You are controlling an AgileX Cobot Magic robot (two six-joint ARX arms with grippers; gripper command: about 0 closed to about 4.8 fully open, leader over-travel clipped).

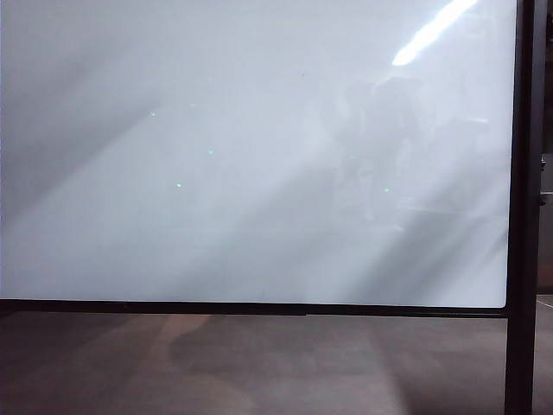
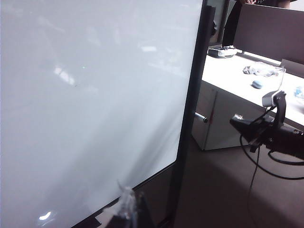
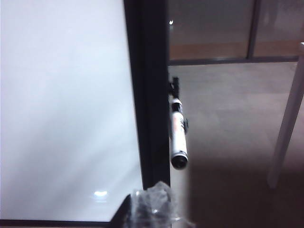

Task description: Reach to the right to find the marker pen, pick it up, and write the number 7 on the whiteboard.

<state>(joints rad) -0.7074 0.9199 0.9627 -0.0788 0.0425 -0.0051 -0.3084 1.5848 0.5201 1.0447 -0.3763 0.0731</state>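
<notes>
The marker [image 3: 178, 137] sits in a small clip on the far side of the black post [image 3: 151, 85] that frames the whiteboard [image 1: 251, 156], sticking out level from it with its dark end toward the right wrist camera. The board is blank; no 7 is on it.

The right gripper [image 3: 153, 205] hangs just short of the marker and a little to the board side of it. Only a blurred plastic-wrapped tip shows, so whether its jaws are parted or clenched cannot be told; nothing is seen in them. The left gripper [image 2: 127, 205] hovers before the board's lower corner, near the post, its jaws clenched on nothing.

The likely trouble is the approach. The marker lies tight against the post, so a jaw coming in on that side may strike the frame, shake the board, or knock the marker out of its clip onto the floor. A grip taken too near the end could let it tilt when pulled free. The jaws also look too narrow to pass round the barrel unless they part first.

The board is glossy, streaked with glare and dim reflections. Below it is brown floor [image 1: 259, 363]. Beyond the post the left wrist view shows a white desk [image 2: 237, 78] with small objects, and a black arm [image 2: 270, 135] with cables.
</notes>
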